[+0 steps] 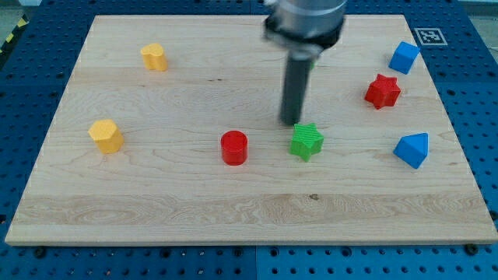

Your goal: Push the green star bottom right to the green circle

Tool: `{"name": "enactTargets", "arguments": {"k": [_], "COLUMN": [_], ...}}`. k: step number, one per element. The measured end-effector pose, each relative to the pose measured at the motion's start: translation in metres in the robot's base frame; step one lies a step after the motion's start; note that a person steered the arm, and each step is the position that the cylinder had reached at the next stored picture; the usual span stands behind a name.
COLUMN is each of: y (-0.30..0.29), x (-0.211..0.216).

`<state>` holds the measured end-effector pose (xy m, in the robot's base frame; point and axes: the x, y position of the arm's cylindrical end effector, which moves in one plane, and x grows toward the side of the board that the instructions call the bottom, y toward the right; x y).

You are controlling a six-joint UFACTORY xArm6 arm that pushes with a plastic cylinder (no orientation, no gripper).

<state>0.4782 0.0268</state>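
One relation matters to us: my tip (292, 122) sits just above-left of the green star (306, 141); no pincer exists, the green circle is barely visible.

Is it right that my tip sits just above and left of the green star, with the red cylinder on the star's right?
Not quite. In the camera view the red cylinder lies on the view's left of the green star, not its right. The rest holds: my tip sits just above and left of the star.

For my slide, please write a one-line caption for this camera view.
My tip sits just above-left of the green star, with the red cylinder to the star's left on the wooden board.
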Motion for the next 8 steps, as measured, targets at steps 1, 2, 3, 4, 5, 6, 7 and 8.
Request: {"name": "enactTargets", "arguments": {"k": [1,2,3,4,5,6,7,8], "y": [-0.008,0.05,0.024,0.068,0.057,0.04,0.055,-0.051], "x": [0.063,0.041,0.018,0.001,-0.01,-0.027,-0.052,-0.053]}}
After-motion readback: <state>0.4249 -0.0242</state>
